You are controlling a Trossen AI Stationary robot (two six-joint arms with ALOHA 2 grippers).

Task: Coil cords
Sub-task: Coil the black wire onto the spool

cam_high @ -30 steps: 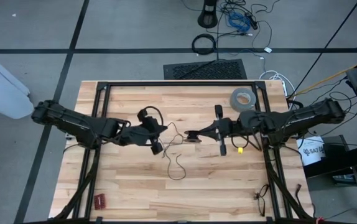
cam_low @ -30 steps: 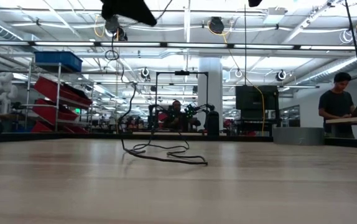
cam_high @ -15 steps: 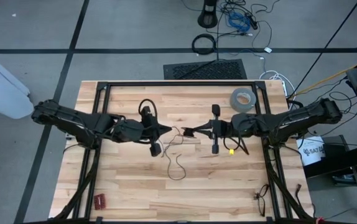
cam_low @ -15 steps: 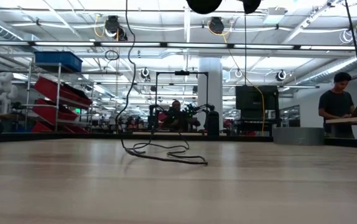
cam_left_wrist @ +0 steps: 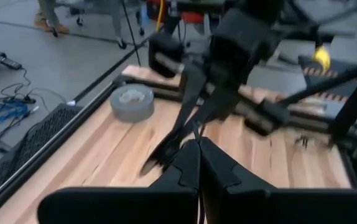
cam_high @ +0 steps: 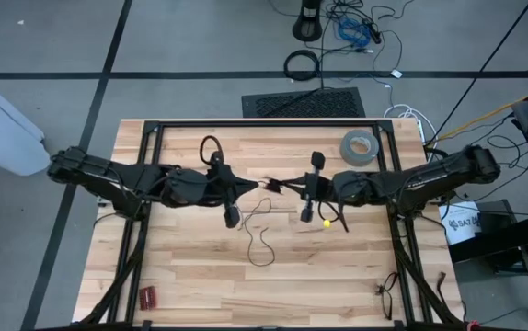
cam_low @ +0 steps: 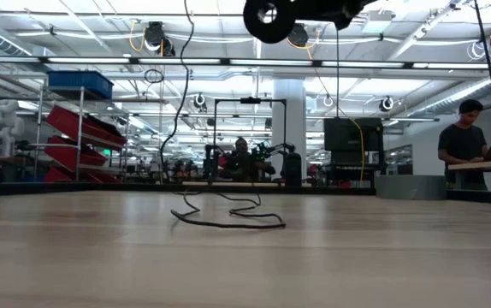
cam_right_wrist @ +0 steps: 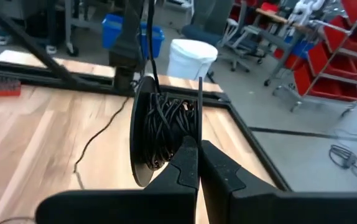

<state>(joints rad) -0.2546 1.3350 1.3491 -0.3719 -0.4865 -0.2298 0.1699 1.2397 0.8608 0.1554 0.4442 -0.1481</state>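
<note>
Both arms meet above mid-worktop (cam_high: 181, 267). Left end effector (cam_high: 248, 185) and right end effector (cam_high: 273, 185) both fully closed, the right holding the spool's rim and the left pinching the cord (cam_high: 262, 241), likely tensioning it for winding. Slack hangs down, loops lying on the worktop nearer side.

Thin wire (cam_low: 228, 218) — upper run cut off, perhaps blurred — overhead in low view

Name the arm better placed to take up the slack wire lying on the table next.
Probably left. The left pincer, shut, sits nearest the loose cord, which trails down from it toward the table's front. The right pincer, shut, meets it at mid-table, farther from that slack.
</note>
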